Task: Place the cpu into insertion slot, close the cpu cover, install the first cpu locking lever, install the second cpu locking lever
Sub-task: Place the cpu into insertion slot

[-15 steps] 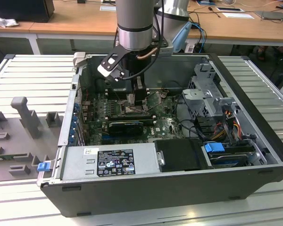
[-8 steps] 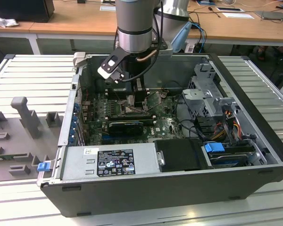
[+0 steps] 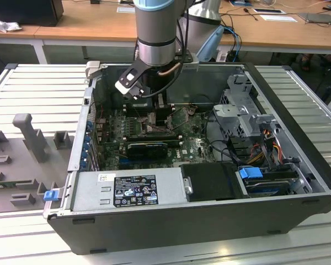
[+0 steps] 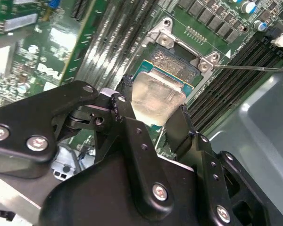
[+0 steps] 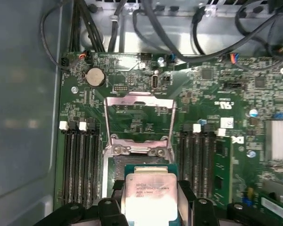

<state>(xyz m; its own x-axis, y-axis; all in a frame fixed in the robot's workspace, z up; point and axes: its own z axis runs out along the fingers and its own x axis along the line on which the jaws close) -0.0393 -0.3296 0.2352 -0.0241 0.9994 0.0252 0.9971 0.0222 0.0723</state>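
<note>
My gripper (image 4: 153, 115) is shut on the cpu (image 4: 156, 98), a pale silver square plate with a green rim, pinched by two opposite edges between black fingers (image 4: 177, 132). The cpu hangs low over the near part of the insertion slot (image 4: 172, 61), whose gold-grey pin field shows just beyond it; I cannot tell whether they touch. In the first wrist view the cpu (image 5: 148, 190) sits between the fingers, and the cpu cover (image 5: 139, 117), a thin silvery frame, stands swung open beyond the slot. A thin metal lever (image 4: 254, 67) runs beside the slot. In the exterior view the gripper (image 3: 154, 116) is down inside the computer case.
Long black memory slots (image 5: 78, 160) flank the socket on both sides. Black cables (image 5: 146, 23) hang over the board's far edge. The case (image 3: 209, 221) holds a power supply (image 3: 127, 190), a drive cage (image 3: 243, 110) and a long black card (image 3: 149, 148).
</note>
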